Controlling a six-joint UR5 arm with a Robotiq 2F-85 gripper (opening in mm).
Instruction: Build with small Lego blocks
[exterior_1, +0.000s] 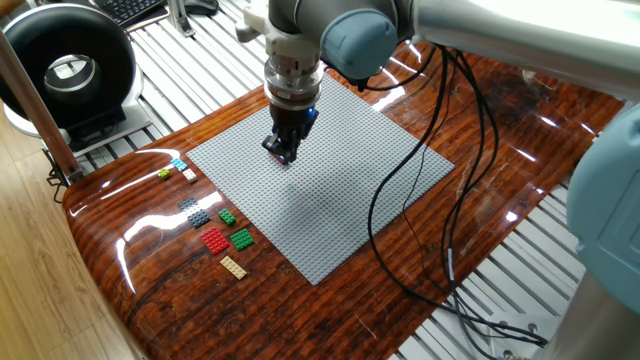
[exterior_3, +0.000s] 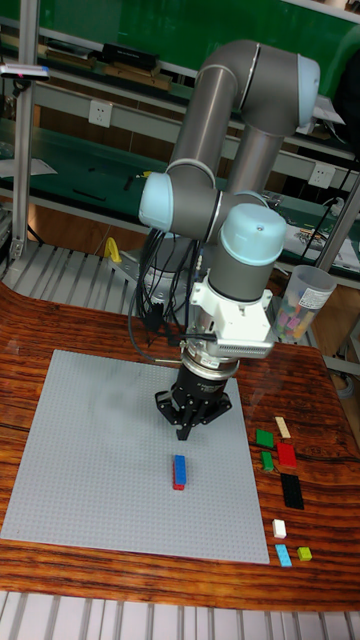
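Baseplate (exterior_3: 90, 450) holds blue-red brick stack (exterior_3: 179, 472) just beneath tool (exterior_3: 185, 432).

The pincer (exterior_3: 186, 430) hangs above the grey baseplate (exterior_3: 90, 470), its fingers drawn close together with nothing seen between them. Just in front of it, a blue brick (exterior_3: 180, 467) on top of a red brick (exterior_3: 178, 485) sits on the baseplate. Beside the baseplate, on the wooden surface (exterior_3: 60, 320), lie loose bricks: tan (exterior_3: 282, 427), green (exterior_3: 265, 438), red (exterior_3: 287, 455), dark (exterior_3: 292, 490), white (exterior_3: 279, 528), cyan (exterior_3: 283, 554) and yellow-green (exterior_3: 304, 552).
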